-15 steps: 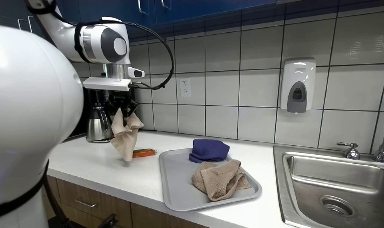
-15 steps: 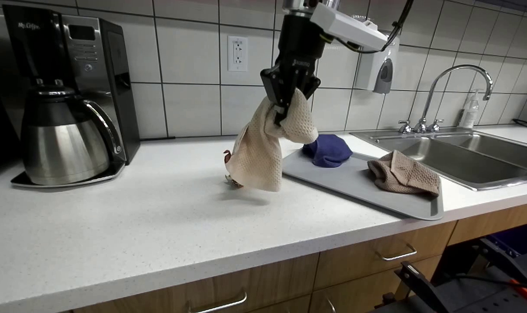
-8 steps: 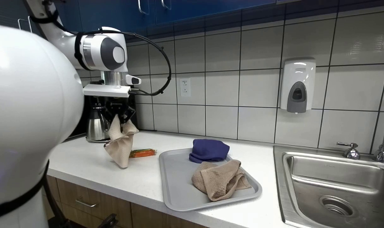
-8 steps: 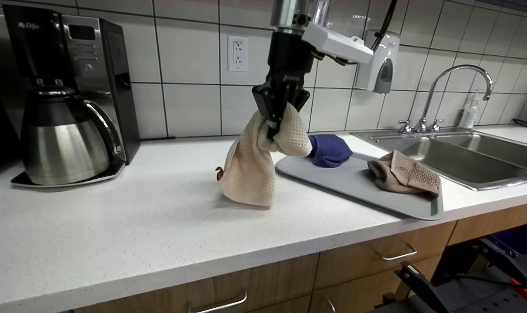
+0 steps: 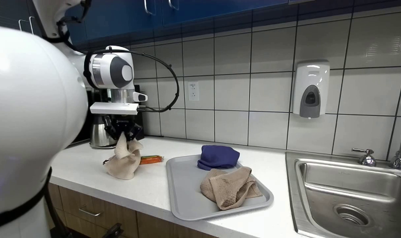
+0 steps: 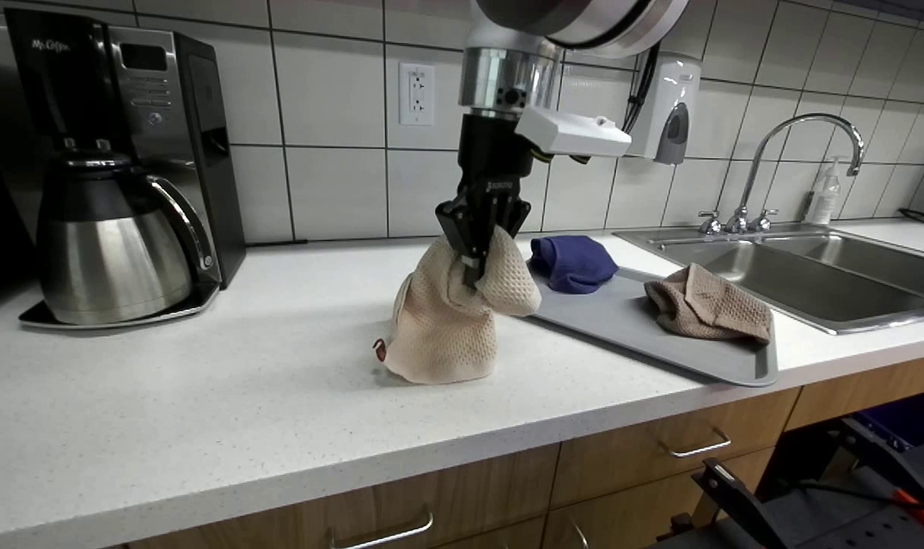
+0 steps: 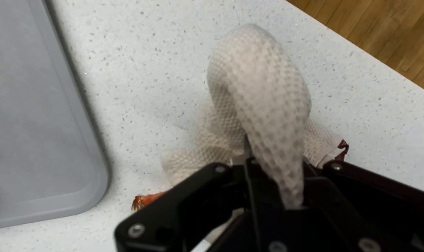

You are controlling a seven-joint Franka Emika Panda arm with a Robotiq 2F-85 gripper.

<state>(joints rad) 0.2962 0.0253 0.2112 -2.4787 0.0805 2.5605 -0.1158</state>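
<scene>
Gripper (image 6: 471,278) clenched on pale cloth (image 6: 447,347), pinching bunched top; lower folds seemingly touching counter (image 6: 279,374), near orange packet (image 5: 151,160), apart from tray (image 5: 185,191). Cloth probably light, limp, hard to break; coarse weave should resist slipping. Best hold: thick gathered folds, not loose hem.

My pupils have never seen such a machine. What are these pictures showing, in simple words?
The machine is a robot arm whose black gripper works like a hand. Two cameras stand outside it, viewing the scene from different places; a third sits on its wrist, looking down. The gripper is closed on a pale cloth, whose lower part appears to rest on the counter. Also on the counter are a grey tray bearing a blue cloth and a brown cloth, what looks like an orange packet, and a coffee maker. A sink is beside the tray.
</scene>
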